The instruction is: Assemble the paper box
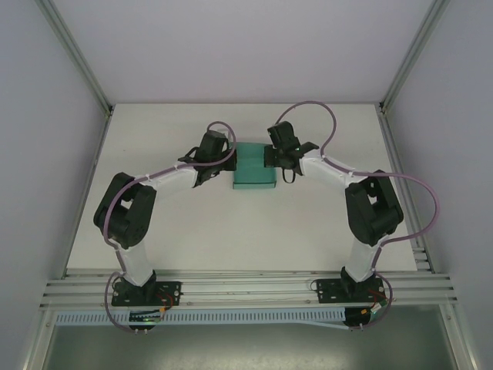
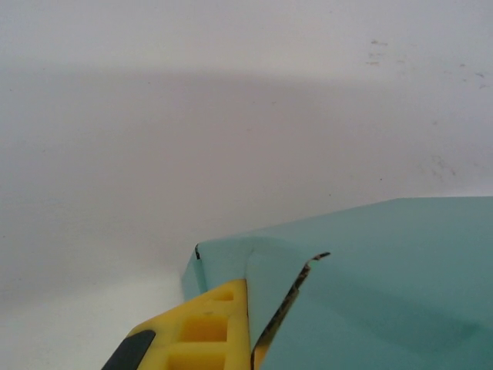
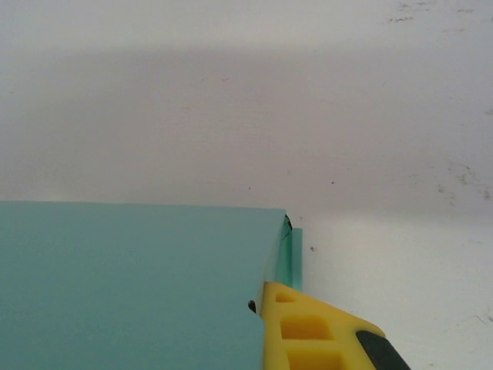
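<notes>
Teal paper box (image 1: pixel 254 169) lies mid-counter (image 1: pixel 231 231) in our top view, between the left end effector (image 1: pixel 228 160) and right end effector (image 1: pixel 269 156), both narrowed shut at its ends. At the left wrist we see a yellow finger (image 2: pixel 204 331) against the box's corner; at the right wrist, another yellow finger (image 3: pixel 308 335) beside its edge

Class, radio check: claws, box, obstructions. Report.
Left claw shut on paper box, left end; right claw shut on right end. Box formed, on table. Nothing blocking.
</notes>
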Available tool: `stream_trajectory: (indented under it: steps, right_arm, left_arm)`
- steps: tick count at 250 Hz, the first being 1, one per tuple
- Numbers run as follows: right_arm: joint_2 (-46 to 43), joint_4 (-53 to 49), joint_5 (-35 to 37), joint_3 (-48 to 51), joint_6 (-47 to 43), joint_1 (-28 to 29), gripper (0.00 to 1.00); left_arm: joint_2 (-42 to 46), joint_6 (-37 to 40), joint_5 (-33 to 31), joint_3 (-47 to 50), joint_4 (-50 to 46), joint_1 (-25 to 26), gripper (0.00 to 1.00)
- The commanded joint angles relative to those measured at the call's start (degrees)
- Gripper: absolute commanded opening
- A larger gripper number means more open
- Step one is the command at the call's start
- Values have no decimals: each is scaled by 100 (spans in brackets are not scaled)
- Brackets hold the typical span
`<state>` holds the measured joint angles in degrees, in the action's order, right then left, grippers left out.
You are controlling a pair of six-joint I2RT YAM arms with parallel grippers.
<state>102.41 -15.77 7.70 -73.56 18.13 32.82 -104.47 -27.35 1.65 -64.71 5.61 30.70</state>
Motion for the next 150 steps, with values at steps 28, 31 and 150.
stream_trajectory:
  steps: [28,31,150]
  right_arm:
    - [-226,725,13,305,155,574,0]
    - [-224,727,24,313,151,589,0]
    - [-579,830,449,967,123,734,0]
  left_arm:
    - [-92,-638,1058,208,581,165,0]
    - [-95,-656,1098,202,597,170,0]
    - [223,-371,1242,1588,1348,325,8]
